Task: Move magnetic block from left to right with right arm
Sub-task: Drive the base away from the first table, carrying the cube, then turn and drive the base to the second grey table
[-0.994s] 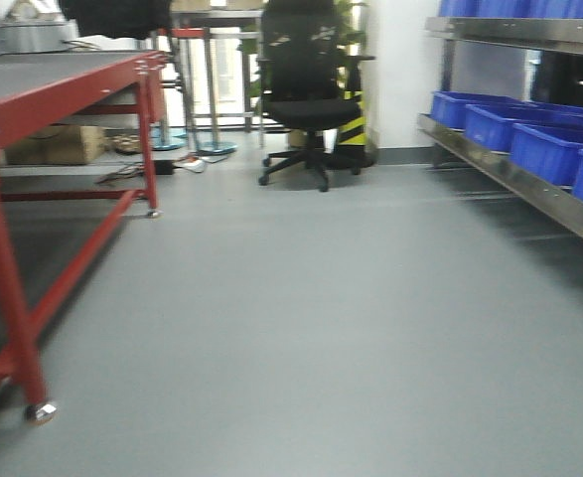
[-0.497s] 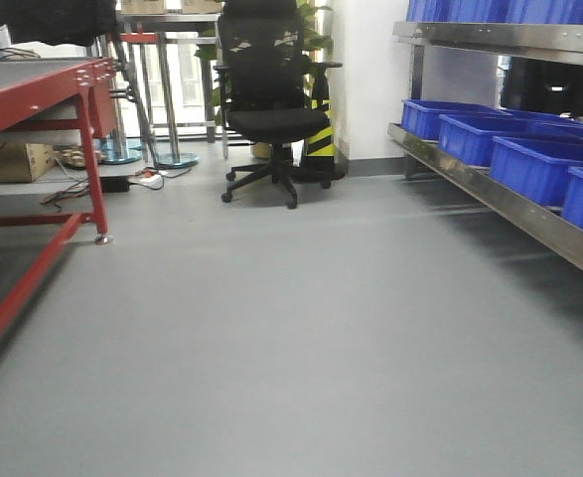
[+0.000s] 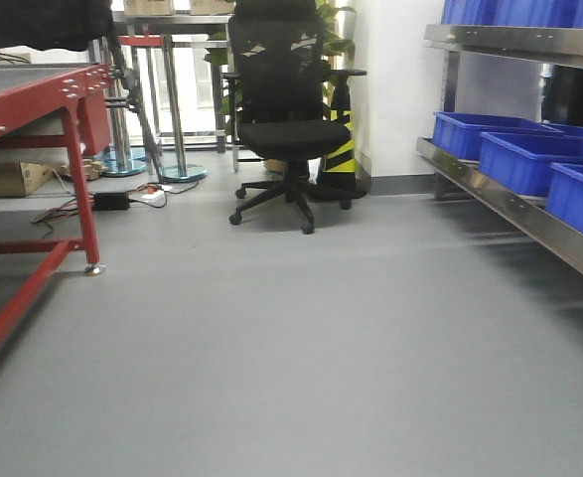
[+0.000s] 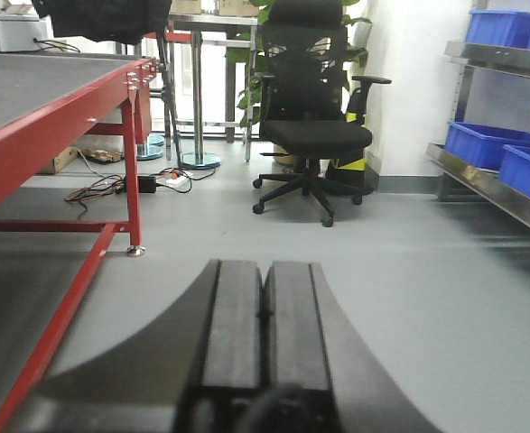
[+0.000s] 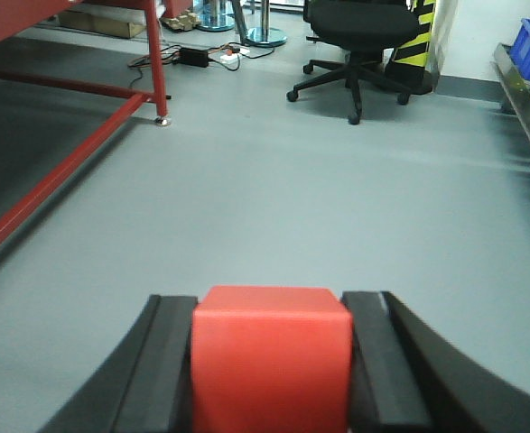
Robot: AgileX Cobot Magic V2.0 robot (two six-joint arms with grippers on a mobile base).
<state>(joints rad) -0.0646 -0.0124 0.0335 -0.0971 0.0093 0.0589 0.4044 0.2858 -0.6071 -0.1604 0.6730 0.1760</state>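
- right gripper [image 5: 271, 308]: its two black fingers [image 5: 162, 361] pinch the magnetic block [image 5: 271, 370], one pad against each side face
- magnetic block: bright red cube with plain faces, held clear of the grey floor [image 5: 274, 198] (the wrist camera looks forward over it); top and front faces both show, and it sits square between the fingers
- left gripper [image 4: 265, 302]: fingers [image 4: 235, 316] pressed together, only a thin seam between them
- both wrist views look across open floor toward a black office chair [image 3: 289, 109] on castors
- red-framed table [image 3: 33, 94] with a dark top stands at the left of the front view; a cardboard box [image 3: 8, 179] lies on a lower shelf beneath it
- power strip [image 3: 112, 199] and loose cables lie on the floor between the table leg and the chair
- steel rack [image 3: 510, 204] runs along the right side and carries blue bins [image 3: 529, 159]
- yellow-and-black striped post [image 3: 343, 154] stands just behind the chair, by the white wall
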